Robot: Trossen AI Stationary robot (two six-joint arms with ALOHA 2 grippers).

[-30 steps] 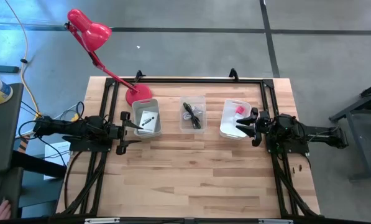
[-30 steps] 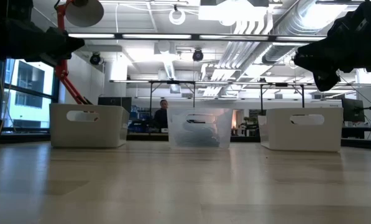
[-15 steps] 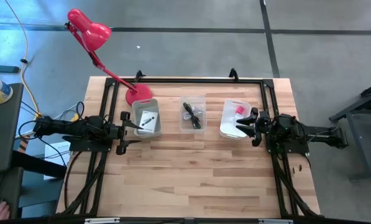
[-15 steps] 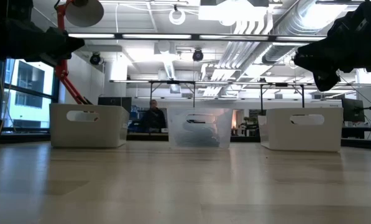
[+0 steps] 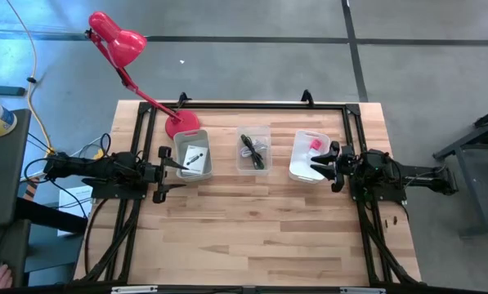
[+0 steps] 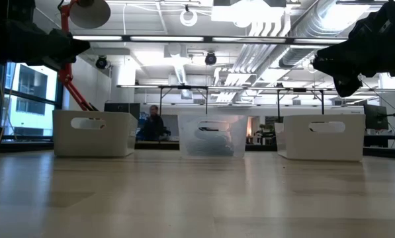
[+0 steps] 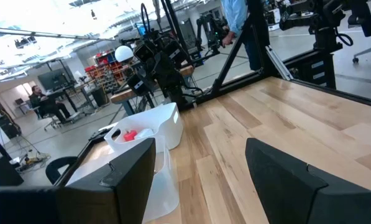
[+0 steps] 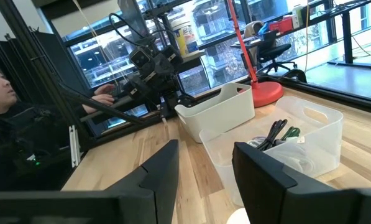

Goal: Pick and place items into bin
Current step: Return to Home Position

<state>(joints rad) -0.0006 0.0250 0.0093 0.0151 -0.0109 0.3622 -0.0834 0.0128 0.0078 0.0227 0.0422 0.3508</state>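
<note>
Three bins stand in a row on the table's far half. The left white bin holds a white card with dark print. The clear middle bin holds a black cable and a green bit. The right white bin holds a pink item. My left gripper hovers level at the left bin's left side, open and holding nothing. My right gripper hovers level over the right bin's right edge, open with a narrower gap and also holding nothing.
A red desk lamp stands with its base at the table's far left, behind the left bin. A black frame runs along the far edge. Bare wood fills the near half. A person sits beyond the table's left side.
Both arms and all three bins have kept still. In the low view, a person far behind the table has walked toward the left.
</note>
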